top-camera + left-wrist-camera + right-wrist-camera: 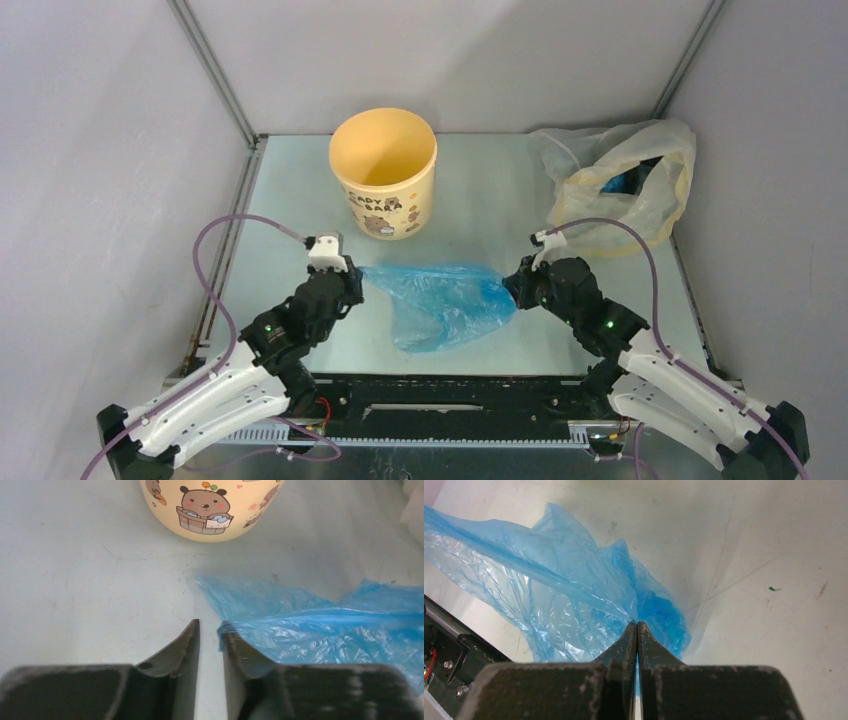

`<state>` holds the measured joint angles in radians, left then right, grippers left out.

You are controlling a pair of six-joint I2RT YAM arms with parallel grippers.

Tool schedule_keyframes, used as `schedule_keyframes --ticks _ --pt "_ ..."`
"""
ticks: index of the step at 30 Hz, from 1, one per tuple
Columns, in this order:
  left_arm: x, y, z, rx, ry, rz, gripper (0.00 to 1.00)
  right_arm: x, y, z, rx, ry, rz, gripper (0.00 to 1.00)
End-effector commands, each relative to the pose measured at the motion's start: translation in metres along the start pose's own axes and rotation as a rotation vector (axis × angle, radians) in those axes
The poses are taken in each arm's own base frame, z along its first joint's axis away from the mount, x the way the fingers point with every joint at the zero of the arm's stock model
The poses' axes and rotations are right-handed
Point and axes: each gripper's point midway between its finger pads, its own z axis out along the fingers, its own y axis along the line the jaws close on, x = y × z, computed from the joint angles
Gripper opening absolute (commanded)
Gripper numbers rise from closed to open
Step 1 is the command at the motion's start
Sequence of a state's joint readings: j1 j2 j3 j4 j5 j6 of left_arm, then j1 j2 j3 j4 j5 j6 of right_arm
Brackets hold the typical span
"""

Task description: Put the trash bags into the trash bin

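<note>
On table centre, just in front of trash bin | trash bag: thin translucent blue film, wrinkled, lying spread out | right gripper: jaws pressed together on the bag's bunched right end | left gripper: jaws slightly apart, bag's left corner touching one fingertip, none between them

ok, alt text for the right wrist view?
The right gripper is shut on the blue bag, pinching bunched film at its fingertips. The bag spreads wrinkled up and left over the pale, scratched table; a dark rail shows lower left.
</note>
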<state>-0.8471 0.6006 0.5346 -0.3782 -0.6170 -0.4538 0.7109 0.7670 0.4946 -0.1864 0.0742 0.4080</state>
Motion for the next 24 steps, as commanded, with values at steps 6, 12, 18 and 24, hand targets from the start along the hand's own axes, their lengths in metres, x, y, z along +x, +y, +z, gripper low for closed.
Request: schedule_keyframes --ticks 6,12,18,24 --pt "-0.017 -0.005 -0.011 0.015 0.002 -0.151 0.86 0.017 -0.013 -0.008 0.066 0.03 0.107 0.0" --pt "0.003 -0.014 -0.031 0.101 0.093 -0.303 0.93 0.023 -0.017 -0.007 0.099 0.045 0.146 0.0" --pt "0.029 -0.076 -0.048 0.458 0.2 -0.565 0.91 0.02 -0.012 -0.006 0.081 0.038 0.165 0.0" --pt "0.041 -0.101 -0.04 0.537 0.254 -0.602 0.89 0.016 -0.006 -0.006 0.055 0.03 0.168 0.0"
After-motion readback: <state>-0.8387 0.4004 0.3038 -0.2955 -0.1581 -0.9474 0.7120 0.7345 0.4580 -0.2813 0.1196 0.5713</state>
